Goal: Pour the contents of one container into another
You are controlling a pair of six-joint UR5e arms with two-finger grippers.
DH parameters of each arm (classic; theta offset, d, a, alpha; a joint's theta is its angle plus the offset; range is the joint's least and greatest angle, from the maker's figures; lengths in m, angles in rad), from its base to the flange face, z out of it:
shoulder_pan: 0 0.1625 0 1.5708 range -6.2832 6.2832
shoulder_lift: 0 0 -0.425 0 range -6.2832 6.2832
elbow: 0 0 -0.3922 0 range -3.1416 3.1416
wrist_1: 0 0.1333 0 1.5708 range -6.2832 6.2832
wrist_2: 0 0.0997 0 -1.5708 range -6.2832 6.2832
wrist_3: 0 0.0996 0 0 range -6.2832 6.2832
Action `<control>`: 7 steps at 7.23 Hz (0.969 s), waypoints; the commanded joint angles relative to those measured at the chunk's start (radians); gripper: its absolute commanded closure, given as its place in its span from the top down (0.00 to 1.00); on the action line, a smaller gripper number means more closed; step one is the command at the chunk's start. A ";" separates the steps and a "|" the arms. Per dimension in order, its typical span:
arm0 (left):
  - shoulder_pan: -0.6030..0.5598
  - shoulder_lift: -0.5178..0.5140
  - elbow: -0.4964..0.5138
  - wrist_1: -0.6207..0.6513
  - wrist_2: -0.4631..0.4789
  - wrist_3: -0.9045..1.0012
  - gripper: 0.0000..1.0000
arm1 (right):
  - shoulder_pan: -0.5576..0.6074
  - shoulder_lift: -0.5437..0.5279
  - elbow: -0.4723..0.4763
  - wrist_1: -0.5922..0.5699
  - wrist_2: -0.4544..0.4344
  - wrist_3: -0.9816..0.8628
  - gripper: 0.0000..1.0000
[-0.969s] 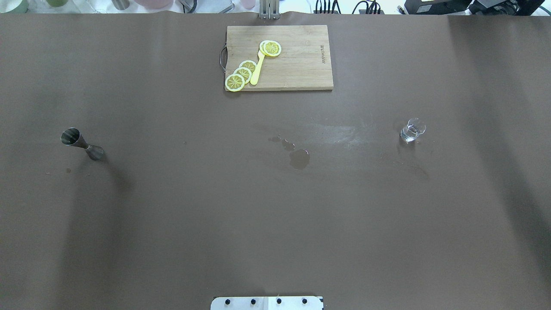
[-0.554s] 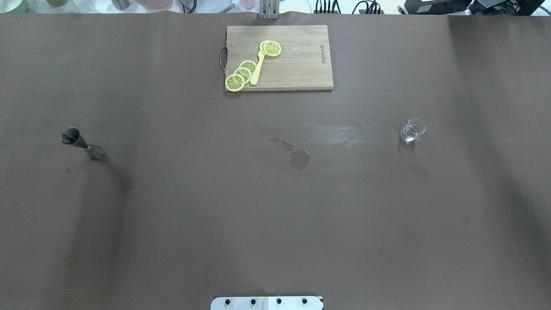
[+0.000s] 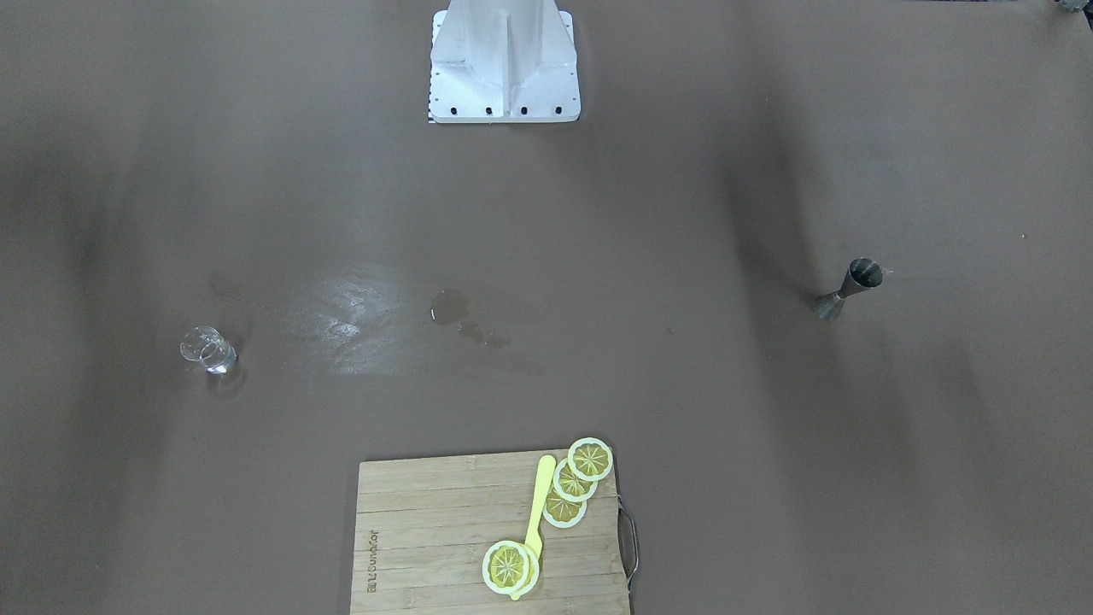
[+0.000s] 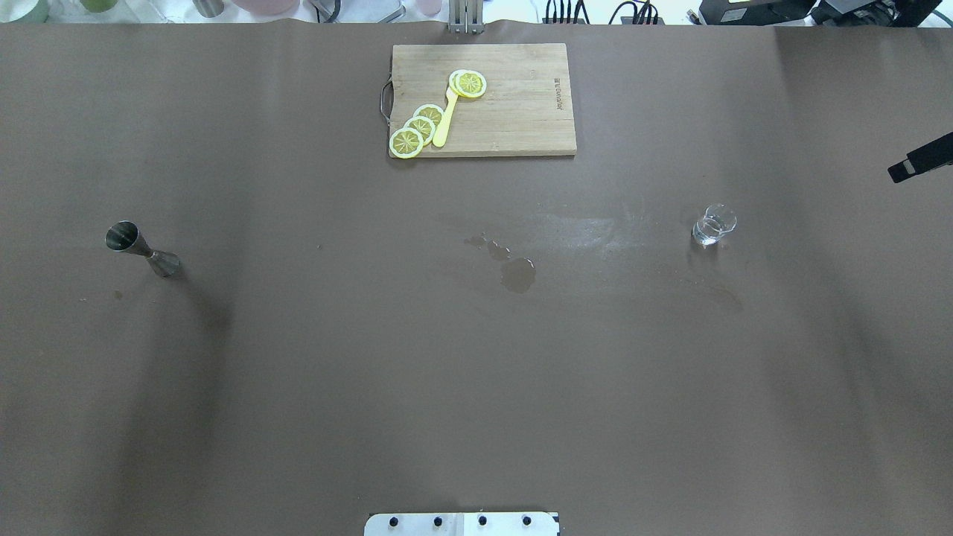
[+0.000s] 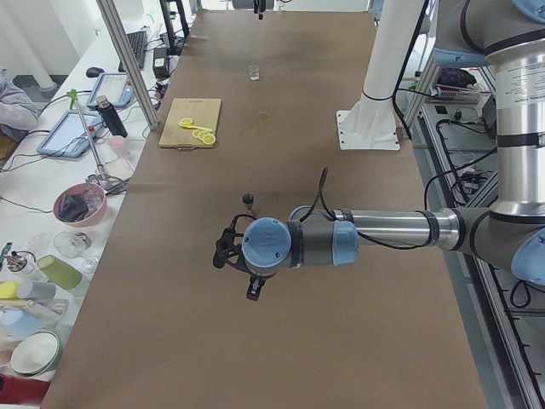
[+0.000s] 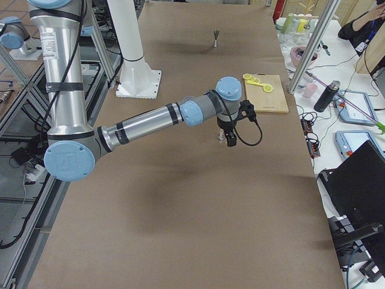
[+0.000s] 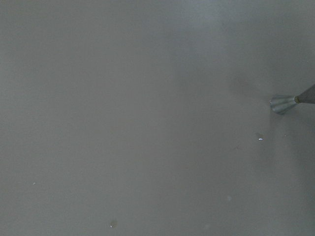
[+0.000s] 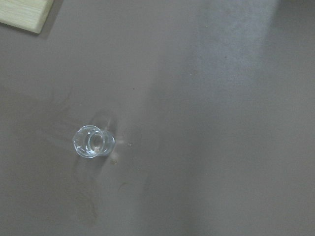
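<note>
Right hand point(image 6: 230, 141) and left hand point(image 5: 254, 291) hang above the tabletop point(image 4: 476, 387), neither holding a container; how far open they are cannot be told.
Glass point(image 4: 715, 225) stands upright on the robot's right, metal jigger point(image 4: 141, 249) well apart on its left. Come down squarely, grip mid-body and lift level: a puddle point(image 4: 518, 274) between them warns of spills.

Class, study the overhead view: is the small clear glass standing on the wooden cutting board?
No: the small clear glass stands on the brown table cover, well apart from the wooden cutting board.
</note>
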State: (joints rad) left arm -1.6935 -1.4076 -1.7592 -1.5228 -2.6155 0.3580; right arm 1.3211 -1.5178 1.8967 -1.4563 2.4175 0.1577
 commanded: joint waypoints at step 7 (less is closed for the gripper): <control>0.243 0.016 -0.033 -0.662 0.015 -0.022 0.99 | -0.123 -0.107 -0.348 1.013 0.049 -0.046 1.00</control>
State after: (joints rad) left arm -1.4831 -1.3852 -1.7918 -2.0876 -2.6073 0.3373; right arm 1.2200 -1.6293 1.6710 -0.6552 2.4677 0.1117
